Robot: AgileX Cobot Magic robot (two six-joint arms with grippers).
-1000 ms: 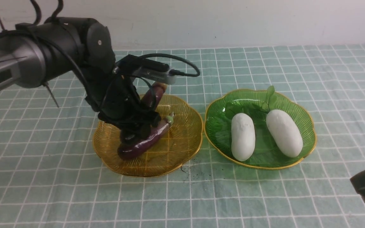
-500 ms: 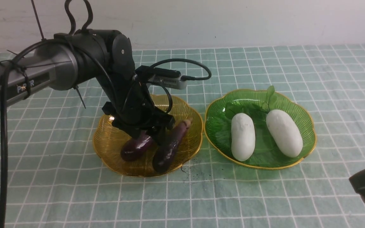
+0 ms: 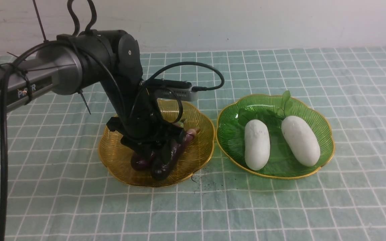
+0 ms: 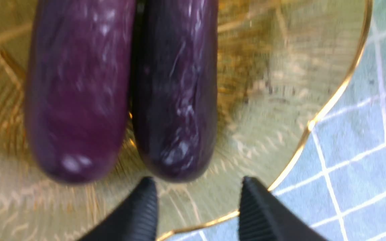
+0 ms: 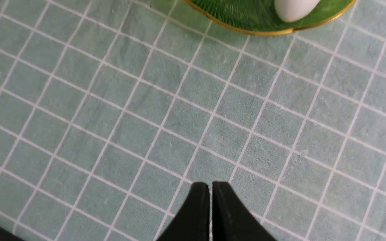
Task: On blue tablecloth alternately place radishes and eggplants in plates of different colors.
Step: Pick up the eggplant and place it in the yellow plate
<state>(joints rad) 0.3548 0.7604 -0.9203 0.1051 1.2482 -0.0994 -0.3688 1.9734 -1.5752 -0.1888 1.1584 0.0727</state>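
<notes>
The left claw [image 4: 196, 207] hangs low over the amber plate [image 3: 196, 157], its two ribbed fingertips [image 4: 146, 211] set apart with a moderate gap and nothing between them. Both eggplants lie in that plate, side by side and touching along their length. In the left wrist view, the rounded end of the darker eggplant [image 4: 176, 87] sits just beside the claw's tips, roughly in line with the gap. The lighter purple eggplant [image 4: 79, 90] lies to the far side of it from the gap. From the front, the arm's wrist covers much of both. The green plate [image 3: 328, 147] stands just beside the amber one on the blue tablecloth [image 3: 280, 207] and holds two white radishes [image 3: 256, 144] lying apart from each other. The right claw [image 5: 210, 201] is pressed closed, empty, above bare cloth near the green plate's rim.
</notes>
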